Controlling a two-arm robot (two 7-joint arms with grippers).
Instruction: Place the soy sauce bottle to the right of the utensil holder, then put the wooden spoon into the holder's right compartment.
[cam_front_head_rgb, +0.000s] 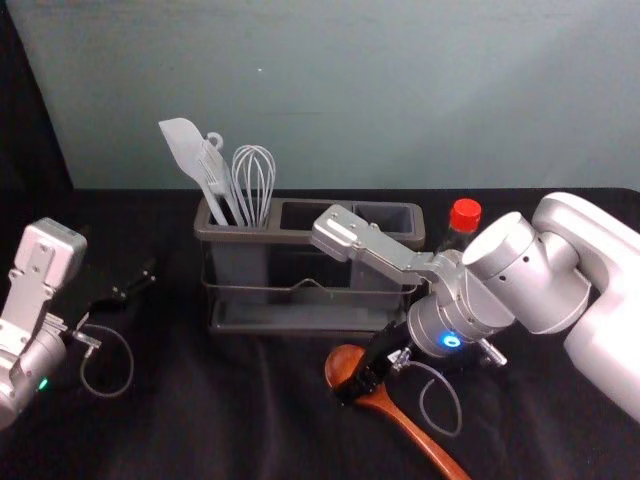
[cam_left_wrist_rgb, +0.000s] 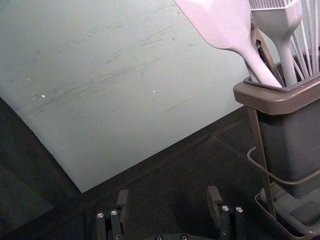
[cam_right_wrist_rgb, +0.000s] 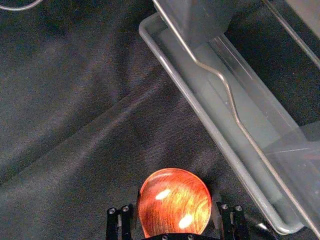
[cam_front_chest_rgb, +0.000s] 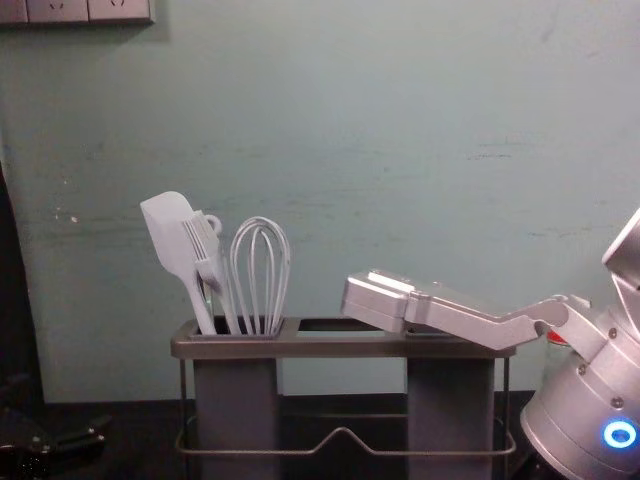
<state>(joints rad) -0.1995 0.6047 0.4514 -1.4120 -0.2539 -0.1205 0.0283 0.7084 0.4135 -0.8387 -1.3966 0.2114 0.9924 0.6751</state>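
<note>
Reaches down with the right gripper (cam_front_head_rgb: 368, 374) to the cloth (cam_front_head_rgb: 250, 420) just in front of the utensil holder (cam_front_head_rgb: 300, 238), toward its right end. Holds the wooden spoon (cam_front_head_rgb: 405, 420) there, fingers closed against both sides of the round bowl (cam_front_head_rgb: 341, 362), as seen in the right wrist view. Lays the bowl nearest the utensil holder, with the handle slanting away from it, nearer the robot and off to the right. Cannot tell from these views whether the spoon is lifted or resting on the cloth.

Stretches the right arm (cam_front_head_rgb: 600, 250) across from the right of the utensil holder, with the silver wrist housing (cam_front_head_rgb: 345, 232) in front of and partly over its right compartment (cam_front_head_rgb: 395, 215).

Has the soy sauce bottle (cam_front_head_rgb: 465, 214) upright just to the right of the utensil holder, red cap showing past the right arm and most of the body hidden behind it.

Waits with the left gripper (cam_front_head_rgb: 135, 285) to the left of the utensil holder, well apart from it, and with fingers spread wide in the left wrist view.

Carries in the utensil holder's left compartment (cam_front_head_rgb: 240, 262) a spatula (cam_front_head_rgb: 186, 147), a brush (cam_front_head_rgb: 215, 168) and a whisk (cam_front_head_rgb: 253, 180), all standing heads up.
</note>
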